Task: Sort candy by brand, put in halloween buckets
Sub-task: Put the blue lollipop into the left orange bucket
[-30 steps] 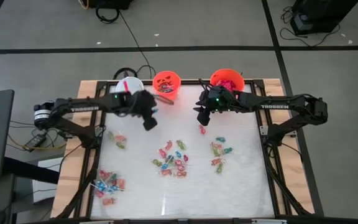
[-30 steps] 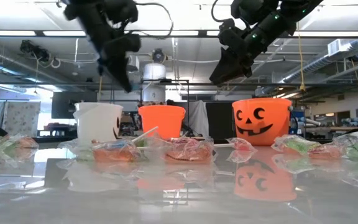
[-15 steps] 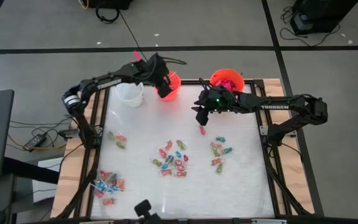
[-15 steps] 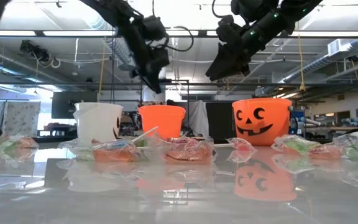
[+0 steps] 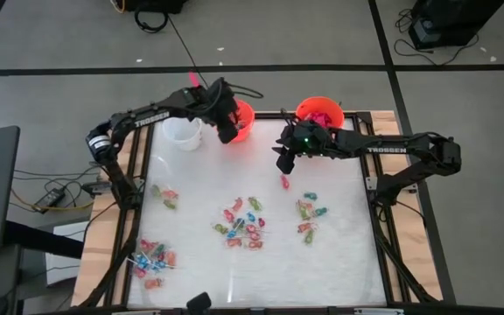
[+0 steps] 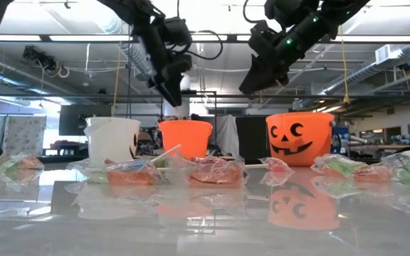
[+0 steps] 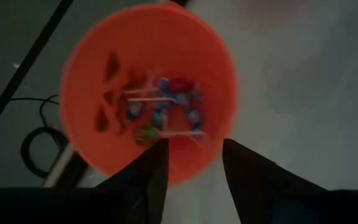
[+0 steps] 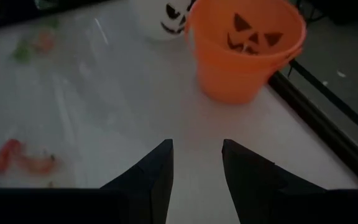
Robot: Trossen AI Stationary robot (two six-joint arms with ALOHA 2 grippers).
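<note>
The left gripper (image 5: pixel 227 133) is held above the small orange bucket (image 5: pixel 237 119) at the far edge of the surface (image 5: pixel 339 254). Its fingers (image 7: pixel 148 171) are seen spread and empty. Lollipops and small wrapped pieces (image 7: pixel 166 111) are seen inside that bucket, too blurred to be identified.

The right gripper (image 5: pixel 283 163) is held above the surface, near the larger orange bucket (image 5: pixel 319 111) at far right. Its fingers (image 8: pixel 154 171) are spread, with nothing between them.

The white bucket (image 5: pixel 182 131) stands left of the small orange one; its contents cannot be made out.

Loose candy (image 5: pixel 243 223) lies in clusters across the near half of the surface; wrappers cannot be read.
</note>
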